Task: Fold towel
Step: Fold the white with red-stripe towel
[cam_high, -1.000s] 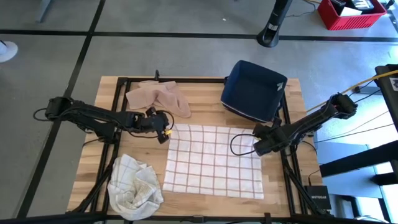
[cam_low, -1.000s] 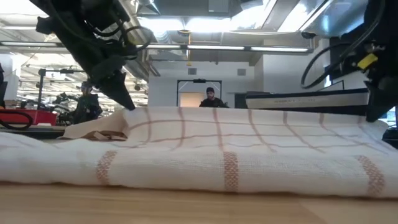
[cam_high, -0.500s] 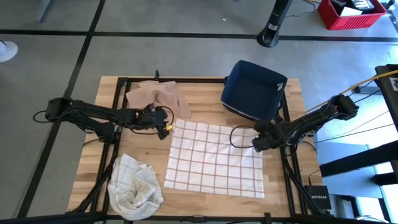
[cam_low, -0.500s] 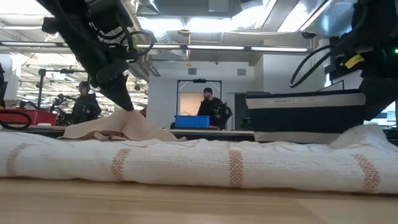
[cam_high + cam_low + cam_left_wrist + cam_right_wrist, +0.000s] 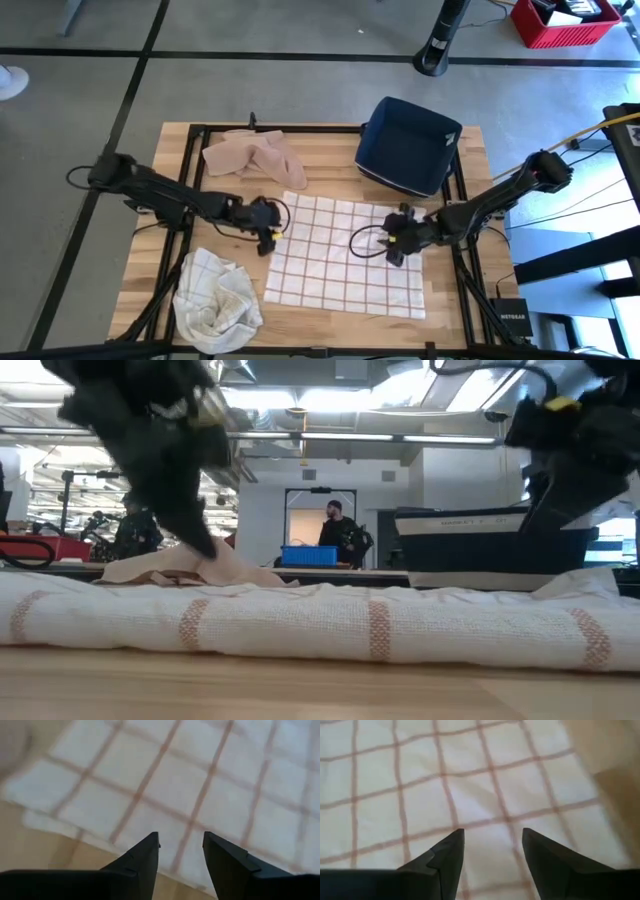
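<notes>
A white towel (image 5: 345, 255) with a red-brown grid is shown spread flat on the wooden bench (image 5: 325, 160), near the middle and toward the right half. In the low view it is seen edge-on as a low, slightly rumpled band (image 5: 330, 625) across the bench, its woven red stripes visible along the near edge.

The left gripper (image 5: 268, 237) is placed over the towel's left edge, about halfway along it. In the left wrist view its two dark fingers (image 5: 142, 857) are seen apart — nothing is held between them — above the towel's border (image 5: 165, 785), where cloth meets bare wood.

The right gripper (image 5: 392, 245) is placed over the right part of the towel, inside its right edge. In the right wrist view its fingers (image 5: 447, 852) are likewise seen apart and empty, with checked cloth (image 5: 470, 795) directly beneath and the towel's edge off to one side.

Other items on the bench:
- a crumpled beige cloth (image 5: 255, 157), at the far left, just beyond the towel's far left corner;
- a crumpled white checked cloth (image 5: 215, 300), at the near left corner, just beside the towel;
- a dark blue bin (image 5: 408, 145), tilted, at the far right, close to the towel's far edge.

In the low view a person (image 5: 338, 532) is seen standing in the room beyond the bench, beside a blue crate (image 5: 308, 555).
</notes>
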